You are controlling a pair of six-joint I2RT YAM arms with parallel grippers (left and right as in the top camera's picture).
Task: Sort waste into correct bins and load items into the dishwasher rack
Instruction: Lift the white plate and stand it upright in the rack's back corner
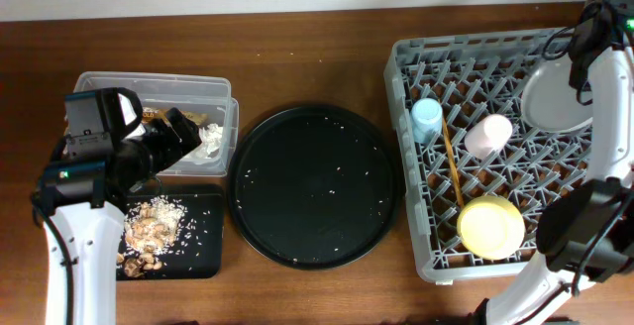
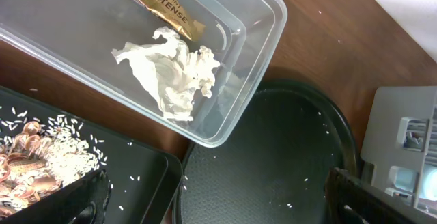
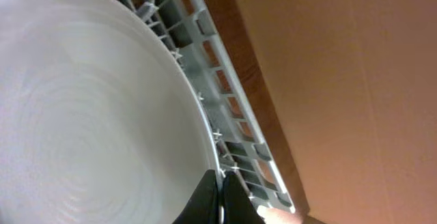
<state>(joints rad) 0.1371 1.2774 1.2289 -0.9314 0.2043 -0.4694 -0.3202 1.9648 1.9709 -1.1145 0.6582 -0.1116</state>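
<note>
Left gripper (image 2: pixel 212 193) gapes empty, the crumpled white tissue (image 2: pixel 171 70) just ahead of it in the clear tub (image 2: pixel 259 19). Right gripper (image 3: pixel 220 190) is clamped on the rim of the pale plate (image 3: pixel 89 115).

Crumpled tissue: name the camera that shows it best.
Left wrist: the tissue lies large and sharp inside the clear tub. Overhead shows only a small white patch. Right wrist shows the plate and rack, no tissue.
</note>
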